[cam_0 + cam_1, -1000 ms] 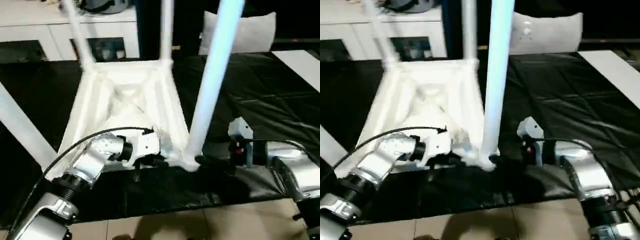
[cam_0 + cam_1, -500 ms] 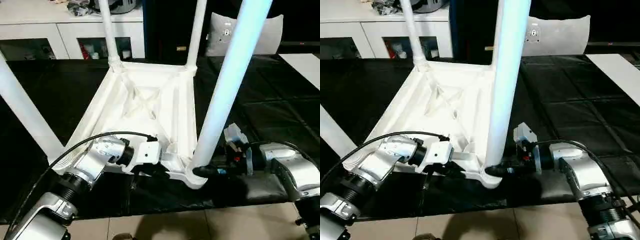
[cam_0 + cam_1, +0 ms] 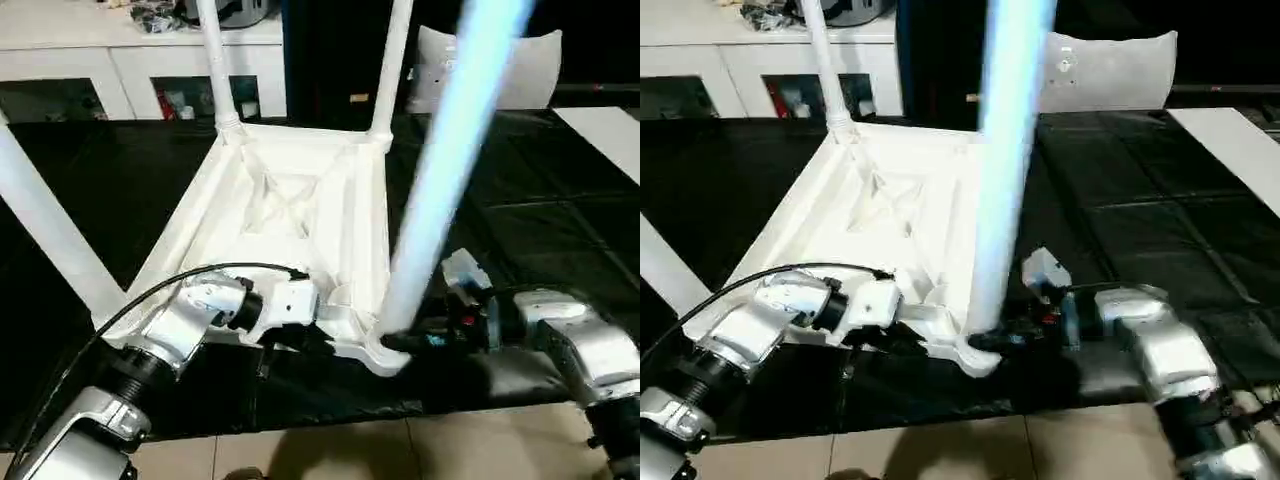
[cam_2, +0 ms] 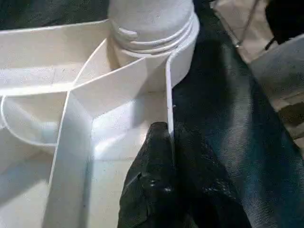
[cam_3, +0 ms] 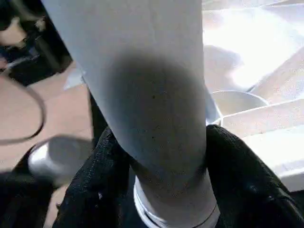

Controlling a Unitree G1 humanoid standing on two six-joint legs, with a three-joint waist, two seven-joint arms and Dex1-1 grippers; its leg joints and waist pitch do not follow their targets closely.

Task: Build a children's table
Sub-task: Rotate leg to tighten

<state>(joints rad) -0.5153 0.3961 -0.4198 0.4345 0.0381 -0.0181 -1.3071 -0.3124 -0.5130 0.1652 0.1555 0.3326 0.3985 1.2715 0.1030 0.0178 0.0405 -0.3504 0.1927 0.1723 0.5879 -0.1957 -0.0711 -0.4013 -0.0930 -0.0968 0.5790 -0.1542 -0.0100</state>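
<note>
Gripping near leg, tabletop upside down

White ribbed tabletop, white legs, black work surface, silver forearms.

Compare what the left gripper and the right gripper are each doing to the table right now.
The left gripper is pinched shut on a thin wall of the upturned tabletop; the right gripper has a finger on each side of the base of the near leg. The left one grips a flat rib, the right one brackets a round tube. Both work at the same near corner socket.
</note>
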